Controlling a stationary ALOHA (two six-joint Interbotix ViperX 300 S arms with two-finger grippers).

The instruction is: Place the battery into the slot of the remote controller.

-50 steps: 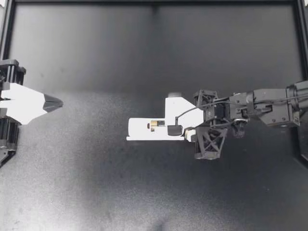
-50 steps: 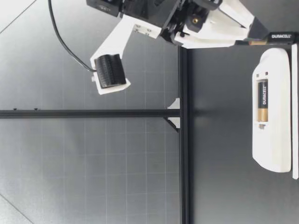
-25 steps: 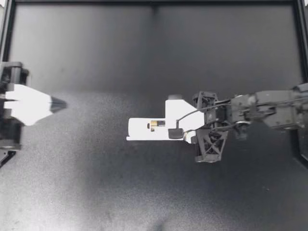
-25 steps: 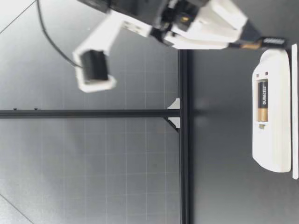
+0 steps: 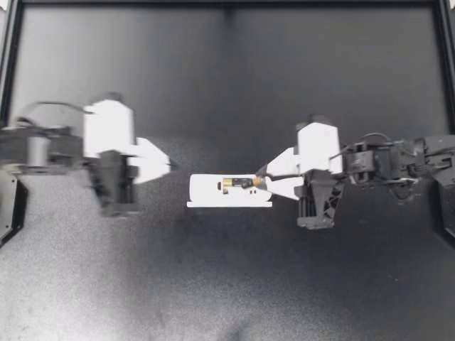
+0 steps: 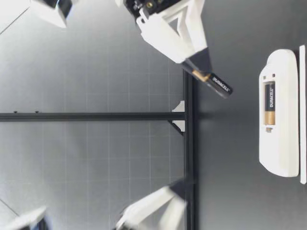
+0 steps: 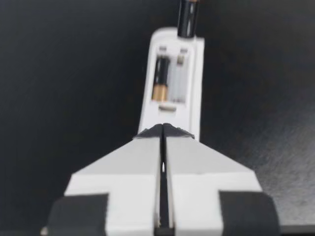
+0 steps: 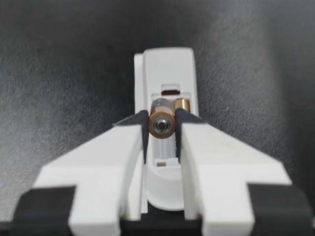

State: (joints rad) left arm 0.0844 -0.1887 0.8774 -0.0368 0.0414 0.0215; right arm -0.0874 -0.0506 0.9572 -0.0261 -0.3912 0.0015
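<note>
The white remote (image 5: 229, 192) lies face down mid-table with its battery bay uncovered. One battery (image 5: 231, 185) sits in one slot; the slot beside it (image 7: 179, 81) is empty. My right gripper (image 5: 264, 182) is shut on a second battery (image 6: 217, 83), held tilted, nose down, above the remote's (image 6: 278, 112) end. In the right wrist view the battery (image 8: 162, 124) sits clamped between the fingers (image 8: 189, 129), over the bay. My left gripper (image 5: 168, 167) is shut and empty, a short way off the remote's other end; its tips (image 7: 163, 129) point at the remote (image 7: 170, 83).
A black frame rail (image 5: 227, 4) borders the dark table mat. A black post and crossbar (image 6: 188, 143) stand behind the table in the low view. Nothing else lies on the mat.
My left arm swept in from the table's left edge toward the remote. My right gripper rose and turned, tilting the battery to a flatter slant over the remote's end.
</note>
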